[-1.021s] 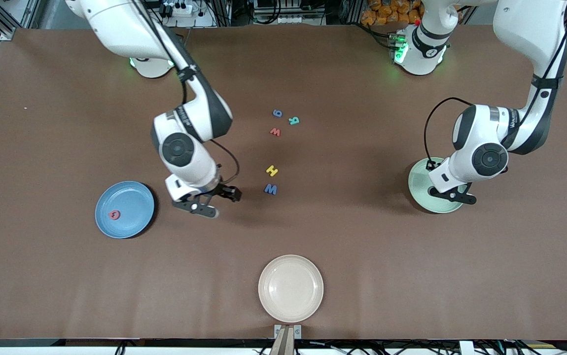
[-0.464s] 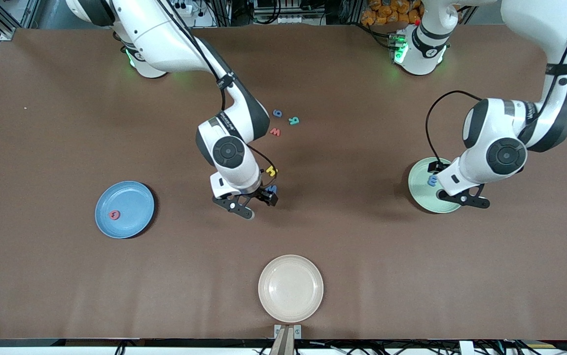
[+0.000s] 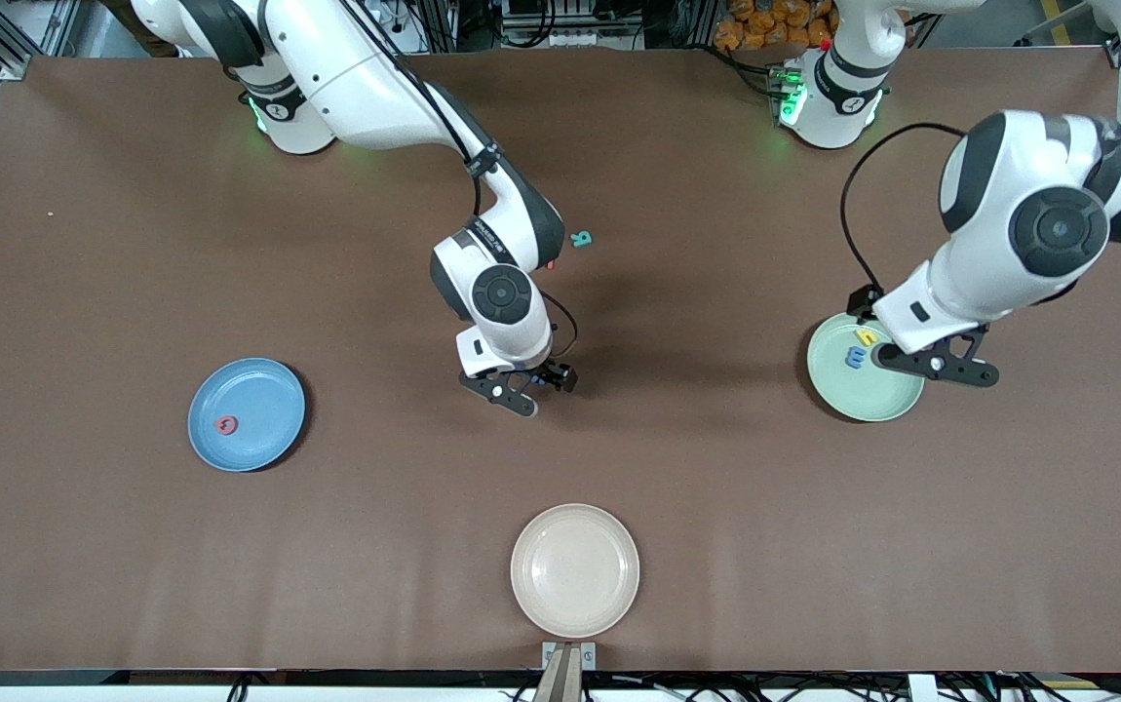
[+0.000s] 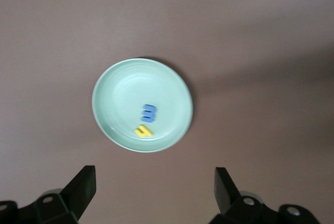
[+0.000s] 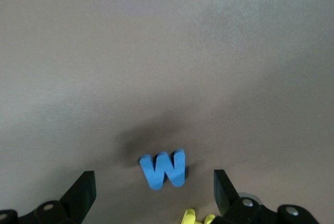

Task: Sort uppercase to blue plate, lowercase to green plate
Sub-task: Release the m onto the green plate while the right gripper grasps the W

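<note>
My right gripper (image 3: pixel 536 386) is open and low over the blue W (image 5: pixel 163 169), which lies between its open jaws in the right wrist view (image 5: pixel 153 188). The yellow H (image 5: pixel 195 217) lies just beside the W. The teal R (image 3: pixel 580 238) lies farther from the camera; the arm hides the blue g and most of the red w (image 3: pixel 552 261). The pink-red Q (image 3: pixel 226 424) lies on the blue plate (image 3: pixel 263 390). My left gripper (image 3: pixel 941 367) is open and empty above the green plate (image 3: pixel 877 400), which holds the yellow h (image 3: pixel 866 337) and blue m (image 3: pixel 855 358). The left wrist view (image 4: pixel 154 174) shows the plate (image 4: pixel 120 91), the m (image 4: pixel 150 113) and the h (image 4: pixel 143 131).
A cream plate (image 3: pixel 575 604) sits at the table edge nearest the camera, midway between the arms. The blue plate is toward the right arm's end, the green plate toward the left arm's end.
My right gripper has moved from beside the blue plate to over the blue W, covering the W, H and g. My left gripper has risen off the green plate, uncovering the h and m.
</note>
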`<state>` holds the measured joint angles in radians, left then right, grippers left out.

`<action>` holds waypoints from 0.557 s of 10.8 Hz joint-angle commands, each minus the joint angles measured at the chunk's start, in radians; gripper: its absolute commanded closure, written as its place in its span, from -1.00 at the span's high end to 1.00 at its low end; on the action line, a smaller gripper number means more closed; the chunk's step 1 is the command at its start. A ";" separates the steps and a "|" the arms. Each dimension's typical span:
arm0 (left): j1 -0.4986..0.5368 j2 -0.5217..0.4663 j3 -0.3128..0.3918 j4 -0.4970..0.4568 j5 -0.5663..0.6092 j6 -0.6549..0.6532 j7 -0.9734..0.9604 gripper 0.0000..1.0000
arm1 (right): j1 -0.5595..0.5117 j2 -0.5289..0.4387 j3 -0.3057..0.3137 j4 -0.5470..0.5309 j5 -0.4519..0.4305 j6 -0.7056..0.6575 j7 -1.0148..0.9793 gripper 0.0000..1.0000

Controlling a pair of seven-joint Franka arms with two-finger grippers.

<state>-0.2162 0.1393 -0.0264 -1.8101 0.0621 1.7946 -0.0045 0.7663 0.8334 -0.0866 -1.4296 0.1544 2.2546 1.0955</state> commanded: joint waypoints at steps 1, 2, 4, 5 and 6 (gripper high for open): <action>-0.028 -0.036 -0.067 -0.006 -0.051 -0.024 -0.105 1.00 | -0.001 0.032 -0.004 0.037 0.019 -0.003 0.004 1.00; -0.029 -0.040 -0.116 -0.005 -0.050 -0.024 -0.173 1.00 | -0.001 0.038 -0.004 0.035 0.020 0.012 0.006 1.00; -0.029 -0.043 -0.246 -0.003 -0.044 -0.024 -0.350 1.00 | 0.008 0.047 -0.004 0.032 0.024 0.061 0.009 1.00; -0.031 -0.038 -0.310 -0.003 -0.039 -0.023 -0.465 1.00 | 0.013 0.055 -0.004 0.032 0.019 0.068 0.009 1.00; -0.032 -0.035 -0.364 -0.005 -0.038 -0.014 -0.547 1.00 | 0.018 0.059 -0.004 0.032 0.016 0.077 0.004 1.00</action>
<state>-0.2526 0.1116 -0.3254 -1.8104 0.0261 1.7829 -0.4400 0.7705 0.8655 -0.0863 -1.4240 0.1549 2.3163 1.0955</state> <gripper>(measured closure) 0.000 0.000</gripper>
